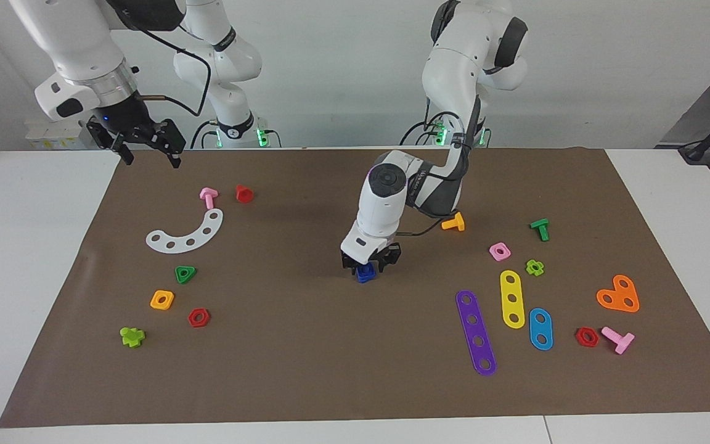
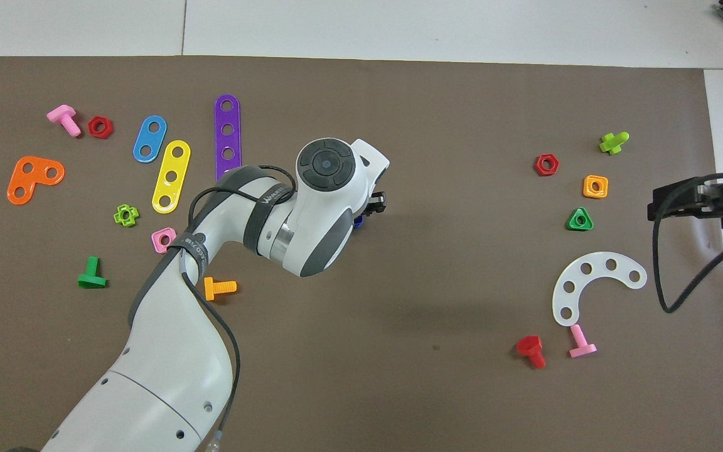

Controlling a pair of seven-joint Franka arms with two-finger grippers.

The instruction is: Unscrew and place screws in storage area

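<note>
Facing view: left end effector (image 1: 370, 264) closing on blue screw (image 1: 365, 273) mid-mat, axis unclear; right end effector (image 1: 145, 140) apart, waiting.

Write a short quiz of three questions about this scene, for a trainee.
1. Which arm's end effector is down at the blue screw?
2. True or false: the white arc lies toward the right arm's end of the table.
3. How many red hex nuts lie on the mat? A one, B two, C four.
Key: 1 the left end effector; 2 true; 3 B.
</note>
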